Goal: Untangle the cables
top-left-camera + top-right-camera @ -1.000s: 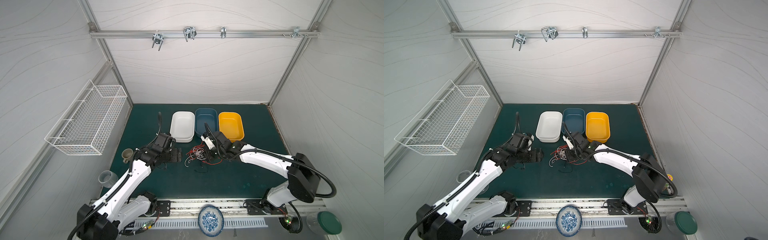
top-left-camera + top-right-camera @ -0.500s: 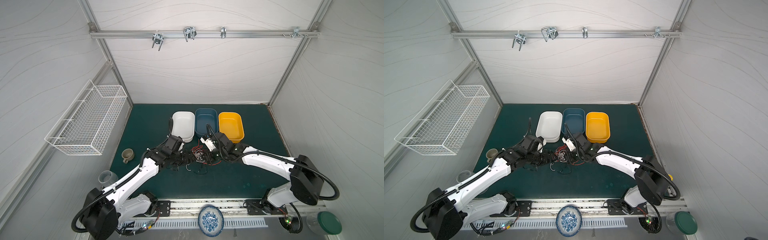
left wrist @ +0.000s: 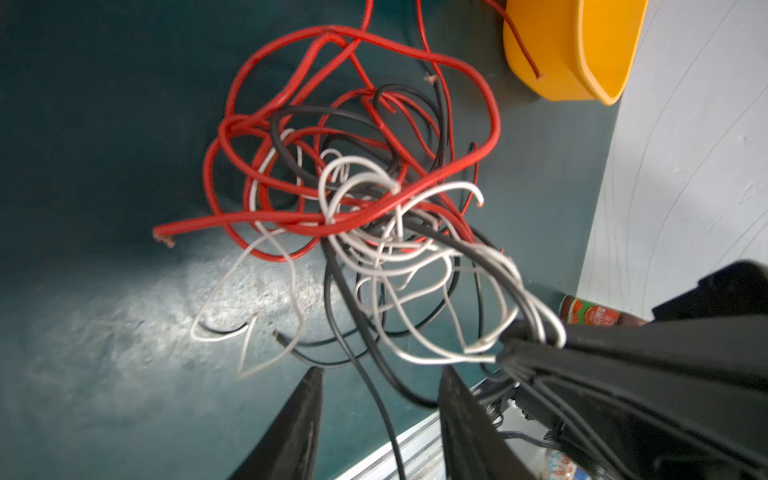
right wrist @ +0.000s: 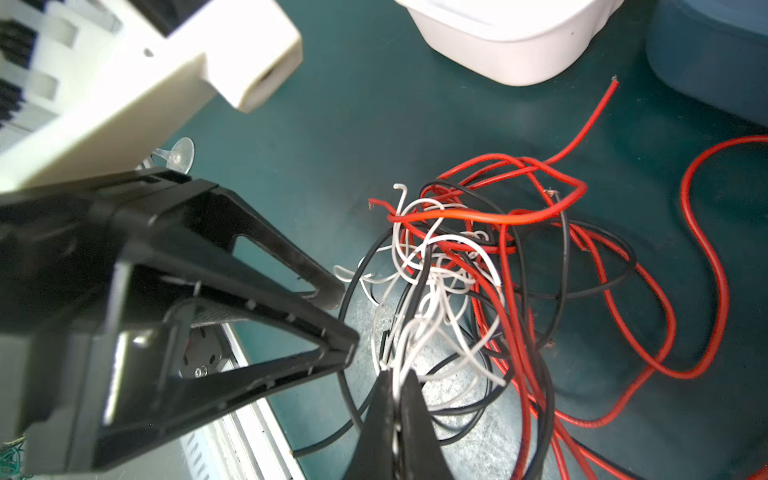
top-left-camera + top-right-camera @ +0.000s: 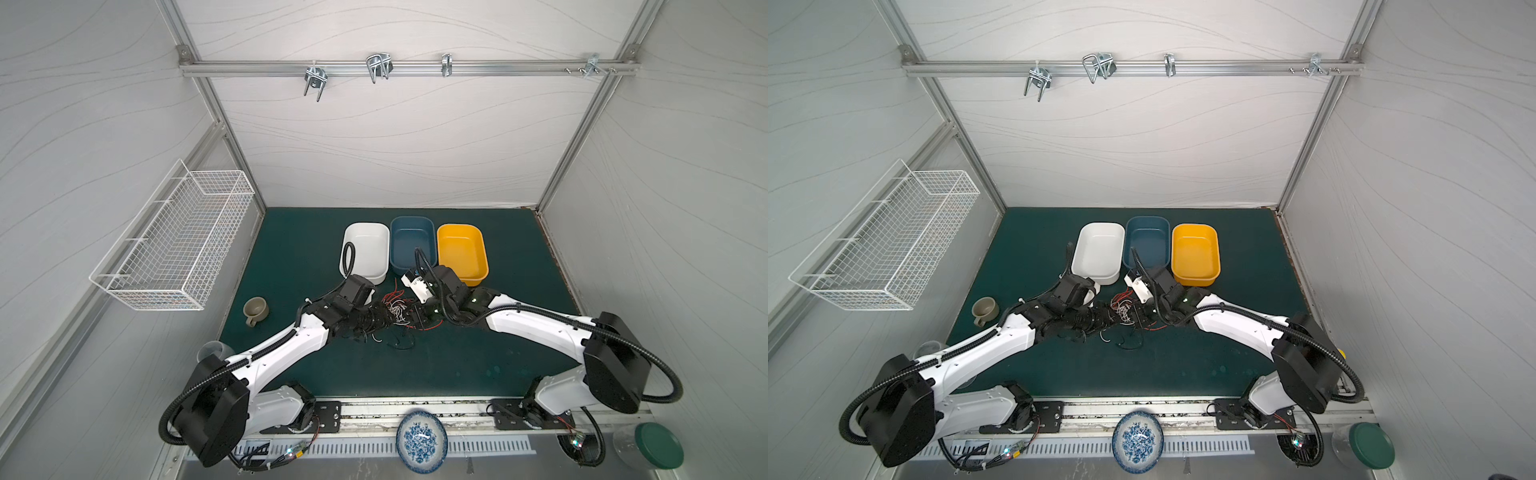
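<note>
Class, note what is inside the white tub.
Only bare floor shows inside the white tub; no cables in it. A black robot hose covers its left edge in a top view, hiding that part.

Glossy plastic-sheathed cables (image 3: 270, 217), matt green mat (image 5: 311, 249) scuffed pale, smooth plastic yellow tray (image 5: 460, 249), white-coated wire basket (image 5: 178, 245)

We count 2: left gripper (image 3: 380, 372), right gripper (image 4: 392, 375). Between them is 1 tangle of cables (image 4: 453, 215), strands uncountable. Beyond them are 3: white tub (image 5: 368, 249), blue tub (image 5: 411, 241), yellow tub (image 5: 461, 249). Left of left gripper: 1 mug (image 5: 255, 309), 1 wire basket (image 5: 183, 245).
</note>
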Controlling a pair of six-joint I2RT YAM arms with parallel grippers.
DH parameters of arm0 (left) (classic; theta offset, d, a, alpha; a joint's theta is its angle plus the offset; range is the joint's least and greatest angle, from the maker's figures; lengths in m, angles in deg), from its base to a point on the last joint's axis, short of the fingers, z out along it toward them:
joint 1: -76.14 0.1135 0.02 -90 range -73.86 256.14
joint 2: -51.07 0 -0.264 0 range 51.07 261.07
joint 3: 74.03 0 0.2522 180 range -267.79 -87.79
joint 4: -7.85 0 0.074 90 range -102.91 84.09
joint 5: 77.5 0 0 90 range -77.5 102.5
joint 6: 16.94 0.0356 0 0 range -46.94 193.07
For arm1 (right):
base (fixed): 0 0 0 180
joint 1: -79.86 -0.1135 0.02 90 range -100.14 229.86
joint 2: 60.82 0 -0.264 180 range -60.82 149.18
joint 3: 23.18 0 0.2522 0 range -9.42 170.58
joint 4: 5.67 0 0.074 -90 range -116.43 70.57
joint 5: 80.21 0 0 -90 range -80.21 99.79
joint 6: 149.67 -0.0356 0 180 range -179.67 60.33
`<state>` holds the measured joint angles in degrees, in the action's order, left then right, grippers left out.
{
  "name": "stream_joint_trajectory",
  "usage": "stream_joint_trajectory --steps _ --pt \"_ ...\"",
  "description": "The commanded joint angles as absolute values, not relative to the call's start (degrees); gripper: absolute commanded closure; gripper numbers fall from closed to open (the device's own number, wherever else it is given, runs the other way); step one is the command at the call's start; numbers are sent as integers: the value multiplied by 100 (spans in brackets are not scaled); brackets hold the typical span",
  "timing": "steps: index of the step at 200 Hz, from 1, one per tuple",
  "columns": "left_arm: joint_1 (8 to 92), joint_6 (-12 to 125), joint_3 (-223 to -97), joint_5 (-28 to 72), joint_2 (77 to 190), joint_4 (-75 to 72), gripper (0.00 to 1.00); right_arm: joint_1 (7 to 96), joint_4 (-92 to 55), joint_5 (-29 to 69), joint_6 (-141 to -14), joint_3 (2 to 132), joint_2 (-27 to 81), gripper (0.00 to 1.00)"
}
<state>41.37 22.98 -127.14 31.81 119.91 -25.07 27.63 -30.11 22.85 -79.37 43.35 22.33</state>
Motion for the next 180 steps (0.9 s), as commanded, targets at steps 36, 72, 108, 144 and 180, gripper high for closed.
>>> stream_joint_trajectory --steps 36,72,108,144,180 --pt "4101 2079 -12749 3200 12390 -1904 69 2715 -2822 2425 -7988 4235 2029 100" --pt "4090 2044 -12739 3179 12514 -1787 78 2682 -2805 2413 -7997 4210 2051 100" --pt "4089 2094 -12867 3097 12479 -1889 94 2677 -2883 2273 -7971 4195 2040 100" --pt "4097 2347 -13110 3074 12392 -2242 100 2686 -3063 1865 -7971 4130 2069 100" --pt "4093 2918 -13550 2899 12222 -3043 100 2974 -3207 1542 -8146 3884 2104 100"
